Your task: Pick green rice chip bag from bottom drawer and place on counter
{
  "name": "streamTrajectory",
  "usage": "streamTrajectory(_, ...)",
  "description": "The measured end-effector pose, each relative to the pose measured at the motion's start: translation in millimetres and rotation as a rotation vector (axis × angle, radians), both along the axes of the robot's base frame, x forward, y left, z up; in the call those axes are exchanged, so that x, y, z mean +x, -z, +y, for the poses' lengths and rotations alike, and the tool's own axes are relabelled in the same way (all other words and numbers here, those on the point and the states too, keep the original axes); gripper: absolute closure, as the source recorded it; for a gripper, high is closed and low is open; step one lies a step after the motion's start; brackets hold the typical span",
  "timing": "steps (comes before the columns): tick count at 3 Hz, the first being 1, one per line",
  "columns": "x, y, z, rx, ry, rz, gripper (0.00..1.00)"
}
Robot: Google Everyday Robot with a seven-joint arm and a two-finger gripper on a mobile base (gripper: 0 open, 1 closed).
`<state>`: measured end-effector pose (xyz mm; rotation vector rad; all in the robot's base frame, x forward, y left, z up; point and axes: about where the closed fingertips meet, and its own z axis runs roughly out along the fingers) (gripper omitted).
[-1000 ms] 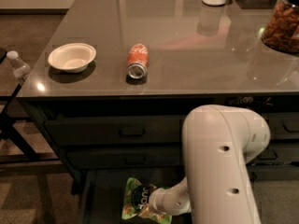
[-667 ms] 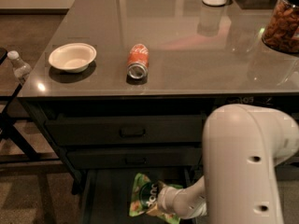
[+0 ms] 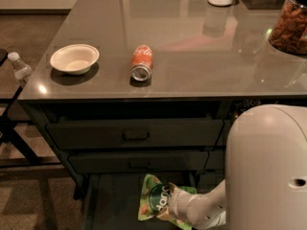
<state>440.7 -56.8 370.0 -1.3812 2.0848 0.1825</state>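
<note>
Nothing here reads cleanly. The green rice chip bag (image 3: 152, 200), at the bottom centre of the frame in the bottom drawer (image 3: 115, 202), carries a dark green round logo with white letters turned sideways; I cannot make out the word. My jaws, just right of that logo, are clamped on the bag. On the worktop (image 3: 192, 56), the red soda can (image 3: 142, 61) left of centre shows pale script too faint to read.

One camera, high off the near edge of the glossy grey-brown counter (image 3: 192, 75), tilts steeply down toward its far edge; the white gripper (image 3: 167, 204) shows low, over the dark bottom drawer (image 3: 115, 205).
</note>
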Motion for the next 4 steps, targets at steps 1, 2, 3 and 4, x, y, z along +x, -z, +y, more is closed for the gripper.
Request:
streamTrajectory(1,-1,-23,-8,-0.011,0.011,-0.018,1.0)
streamTrajectory(2,-7,-63,-22,-0.051,0.037,-0.045,1.0)
streamTrajectory(3,-11,-109,-37,-0.086,0.07,-0.099,1.0)
streamTrajectory(4,-3,-127,-39,-0.083,0.083,-0.136,1.0)
